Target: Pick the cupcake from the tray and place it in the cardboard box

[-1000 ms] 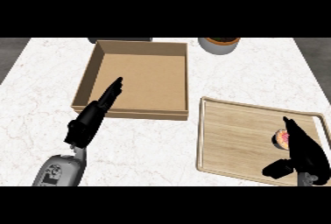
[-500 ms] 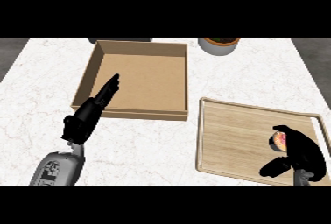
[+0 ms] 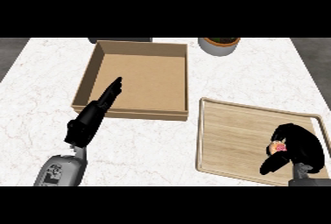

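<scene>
The white marbled surface (image 3: 149, 144) is seen from above, and nothing on it has been shifted over the last second. The open brown cardboard box (image 3: 139, 78) is set toward the far left, with nothing seen inside it. The pale wooden rectangular tray (image 3: 239, 135) lies near the box, to its right and nearer the robot, the two being apart. A grey round pot (image 3: 220, 44) is cut off at the far edge.

The left hand (image 3: 97, 114) is held over the near left corner of the box with its fingers straight and pointing away, nothing being carried; its pose is almost unchanged from a second ago.

The change is found at the right hand (image 3: 298, 146). A second ago its fingers were stretched out beside the small pink-topped cupcake (image 3: 280, 148); now they have been curled over and round it, so that only a sliver of pink frosting and pale base is left showing between fingers and thumb. The cupcake is near the middle of the tray, slightly to the right; whether it has been raised off the wood cannot be told.

From this it is judged that the grasp has just been closed and the pick is under way, while the lift and the carry leftward to the box remain to be done.
</scene>
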Action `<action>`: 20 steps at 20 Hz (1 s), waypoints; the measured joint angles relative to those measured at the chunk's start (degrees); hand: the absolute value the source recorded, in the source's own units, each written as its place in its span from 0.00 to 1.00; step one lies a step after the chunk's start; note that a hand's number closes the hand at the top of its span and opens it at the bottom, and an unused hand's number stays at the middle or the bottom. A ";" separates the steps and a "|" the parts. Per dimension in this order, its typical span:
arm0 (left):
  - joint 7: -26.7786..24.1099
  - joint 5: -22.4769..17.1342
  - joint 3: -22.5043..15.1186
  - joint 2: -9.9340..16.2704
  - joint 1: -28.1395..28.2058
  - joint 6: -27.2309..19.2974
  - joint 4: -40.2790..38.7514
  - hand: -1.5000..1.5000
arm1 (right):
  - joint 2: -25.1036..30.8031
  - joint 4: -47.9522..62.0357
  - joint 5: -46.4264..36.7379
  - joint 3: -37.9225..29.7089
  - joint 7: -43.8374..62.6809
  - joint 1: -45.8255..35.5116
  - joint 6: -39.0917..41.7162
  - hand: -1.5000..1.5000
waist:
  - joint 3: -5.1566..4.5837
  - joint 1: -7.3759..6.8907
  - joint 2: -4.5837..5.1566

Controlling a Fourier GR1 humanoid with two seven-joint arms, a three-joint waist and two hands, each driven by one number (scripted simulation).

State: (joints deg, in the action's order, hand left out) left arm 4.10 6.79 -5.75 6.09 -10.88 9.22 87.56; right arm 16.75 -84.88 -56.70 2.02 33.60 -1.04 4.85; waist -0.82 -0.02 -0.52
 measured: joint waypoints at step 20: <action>1.28 0.31 -2.33 -1.90 -4.44 1.61 -2.13 0.50 | -16.21 -3.56 -5.92 51.30 26.15 -37.17 -1.38 1.00 | 0.68 -5.64 0.62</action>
State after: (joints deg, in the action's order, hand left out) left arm 5.38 7.11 -8.08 4.19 -15.32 10.84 85.44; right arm 0.53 -88.45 -62.62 53.32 59.75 -38.21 3.47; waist -0.14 -5.67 0.10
